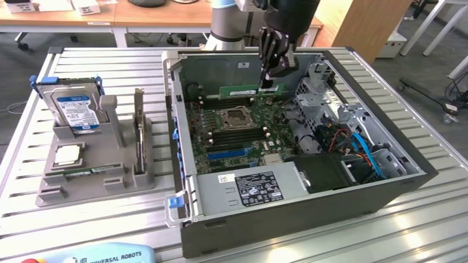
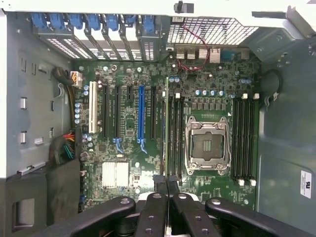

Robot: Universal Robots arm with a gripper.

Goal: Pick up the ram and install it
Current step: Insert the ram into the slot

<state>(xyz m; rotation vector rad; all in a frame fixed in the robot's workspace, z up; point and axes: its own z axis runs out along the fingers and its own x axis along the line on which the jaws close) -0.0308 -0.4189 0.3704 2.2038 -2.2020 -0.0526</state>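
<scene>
We count one open computer case (image 1: 292,219) with one motherboard (image 2: 128,148) inside. On that board we count one empty CPU socket (image 2: 207,145), one silver heatsink (image 2: 114,174), one white expansion slot (image 2: 93,113) and one blue expansion slot (image 2: 140,116). We see two banks of memory slots (image 2: 244,138), one on each side of the socket. We count two rams (image 1: 245,91), one gripper (image 1: 267,83) and one power supply (image 1: 249,189). Beside the case we count one grey holder (image 1: 95,189), one hard drive (image 1: 75,112) and one upright expansion card (image 1: 139,126).

Scene lit brightly and evenly from overhead, soft shadows cast inside the computer case (image 1: 292,213), pale glare thrown off the slatted table (image 1: 95,227), motherboard (image 2: 128,148) evenly lit in the wrist view, case corners left dim.
</scene>
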